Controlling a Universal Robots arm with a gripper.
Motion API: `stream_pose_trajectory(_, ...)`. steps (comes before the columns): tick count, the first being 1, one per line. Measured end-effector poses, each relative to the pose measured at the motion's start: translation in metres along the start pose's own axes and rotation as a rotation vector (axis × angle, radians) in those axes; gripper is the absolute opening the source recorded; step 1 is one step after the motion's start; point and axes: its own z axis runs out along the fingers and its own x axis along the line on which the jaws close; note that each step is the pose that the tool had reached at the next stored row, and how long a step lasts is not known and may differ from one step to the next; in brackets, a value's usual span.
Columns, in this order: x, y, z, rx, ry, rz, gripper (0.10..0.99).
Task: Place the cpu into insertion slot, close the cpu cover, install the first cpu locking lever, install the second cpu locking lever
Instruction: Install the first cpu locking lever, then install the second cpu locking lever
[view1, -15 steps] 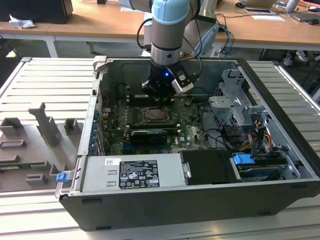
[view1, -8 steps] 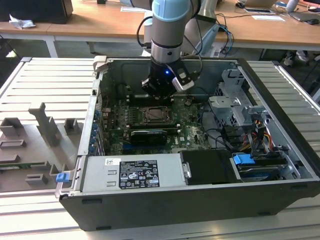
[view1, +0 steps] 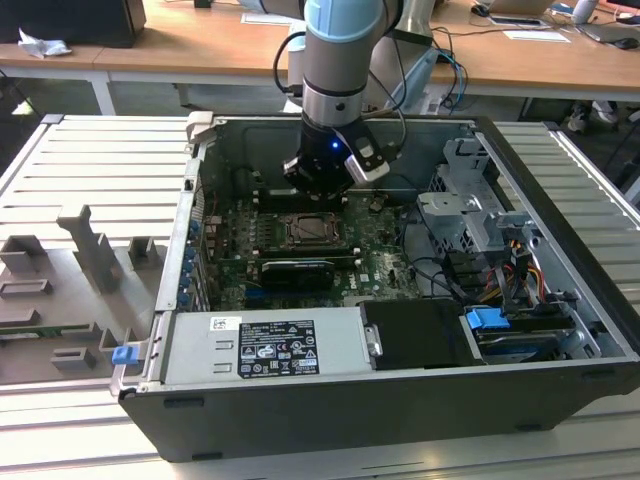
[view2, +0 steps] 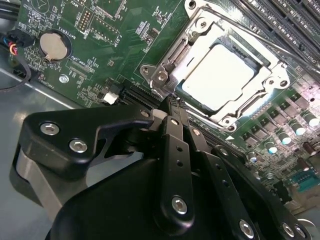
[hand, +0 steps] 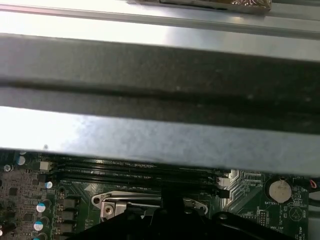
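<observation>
The cpu (view2: 220, 77) lies pale and flat in the insertion slot (view1: 312, 232) on the green motherboard (view2: 100, 55). The cpu cover (view2: 186, 50), a silver metal frame, lies down around the cpu, whose face shows through its window. My gripper (view2: 172, 103) hangs just above the socket's far edge, by the corner of the cover. Its black fingers (view2: 173, 150) are together with nothing seen between them. In the exterior view my gripper (view1: 318, 192) is inside the open computer case, right above the socket. The first wrist view shows the cover (hand: 150, 204) past the gripper's black body.
A grey power supply (view1: 265, 345) fills the case's front. A metal drive cage (view1: 470, 215) with cables stands at the exterior view's right. A black card (view1: 295, 272) sits below the socket, memory slots (view2: 280, 20) run beside it, and a coin battery (view2: 54, 46) lies nearby.
</observation>
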Motion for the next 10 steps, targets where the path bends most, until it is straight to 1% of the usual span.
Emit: stream_pose_trajectory(10, 0.0002, -0.0031, -0.0004, 0.000, 0.0001, 0.000, 0.106)
